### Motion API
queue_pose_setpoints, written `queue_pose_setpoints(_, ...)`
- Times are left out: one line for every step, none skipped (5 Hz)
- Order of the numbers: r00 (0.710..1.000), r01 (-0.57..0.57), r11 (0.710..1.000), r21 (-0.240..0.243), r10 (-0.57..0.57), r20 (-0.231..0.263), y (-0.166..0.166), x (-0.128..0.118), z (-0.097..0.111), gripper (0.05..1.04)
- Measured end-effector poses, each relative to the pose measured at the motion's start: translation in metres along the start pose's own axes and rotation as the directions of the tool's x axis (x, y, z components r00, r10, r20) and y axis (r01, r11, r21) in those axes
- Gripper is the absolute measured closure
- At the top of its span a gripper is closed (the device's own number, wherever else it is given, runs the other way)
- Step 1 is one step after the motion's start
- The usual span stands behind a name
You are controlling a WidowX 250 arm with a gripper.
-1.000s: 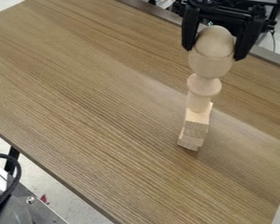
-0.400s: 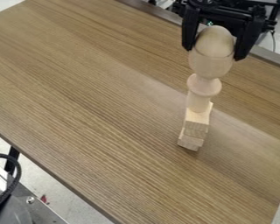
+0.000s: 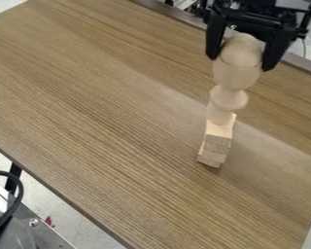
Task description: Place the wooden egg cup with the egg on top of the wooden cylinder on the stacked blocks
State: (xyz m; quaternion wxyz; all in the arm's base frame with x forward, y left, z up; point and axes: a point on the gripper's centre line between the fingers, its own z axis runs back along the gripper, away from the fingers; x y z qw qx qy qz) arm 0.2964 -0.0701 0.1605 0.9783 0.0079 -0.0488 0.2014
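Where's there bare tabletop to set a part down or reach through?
Biggest bare patch of tabletop: from the wooden stack out to the left edge. More below the stack, down to the near edge, and a smaller area between stack and right edge. Crowded: upper right, with the hand at the stack's rounded top.

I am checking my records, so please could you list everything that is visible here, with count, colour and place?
Egg-shaped top: one, pale wood, top of the stack, at the gripper
Cup-shaped part: one, pale wood, under the egg-shaped top
Narrow stem with rounded collar: one, pale wood, below the cup-shaped part
Blocks: at least two, pale wood, at the stack's base
Table: one, brown wood grain, beneath the stack
Cable: one, black, lower left
Gripper: one, black, upper right
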Motion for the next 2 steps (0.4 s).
queue_pose_setpoints(1.0, -0.008, 1.0, -0.001, 0.008, 0.002, 0.0005, 0.0047, -0.001, 0.212)
queue_pose_setpoints(1.0, -0.01, 1.0, 0.0, 0.01, 0.009, -0.0002, 0.009, -0.0016, 0.212)
